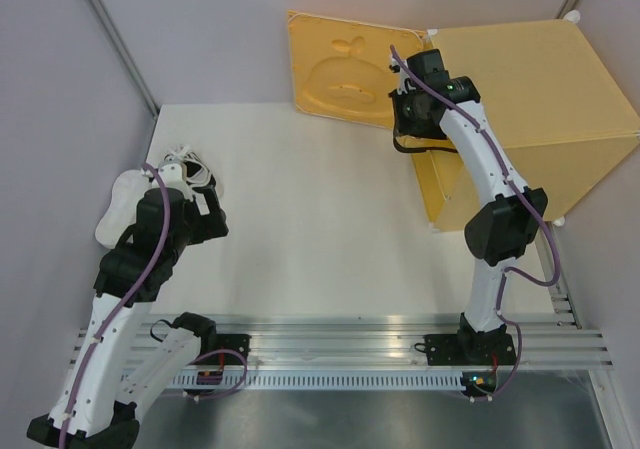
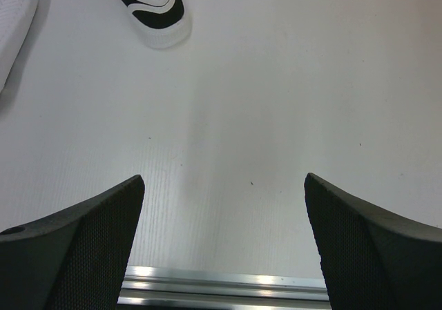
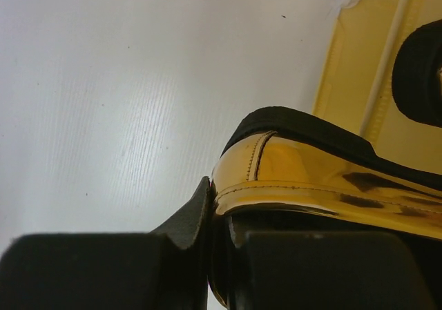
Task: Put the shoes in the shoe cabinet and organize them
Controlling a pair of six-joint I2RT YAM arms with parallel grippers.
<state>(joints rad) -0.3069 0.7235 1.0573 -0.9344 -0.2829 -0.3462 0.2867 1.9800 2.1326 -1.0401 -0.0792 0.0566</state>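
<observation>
Right claw (image 3: 217, 217) pinching gold shoe (image 3: 311, 175) beside shoe cabinet (image 3: 352, 68) edge; left claw (image 2: 224, 179) spread above table (image 2: 276, 82).

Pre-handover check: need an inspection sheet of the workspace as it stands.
Surface: white table, a few small specks.
Job's things: yellow cabinet far right, door open; gold shoe at its open front; white shoe and laced shoe far left by the left arm.
Clutter: nothing seen.
Hands: left hand open, empty, above the table; right hand shut on the gold shoe's edge.
Cables: purple cables run along both arms, no snag seen.
Surroundings: grey walls, metal rails at the near edge.
</observation>
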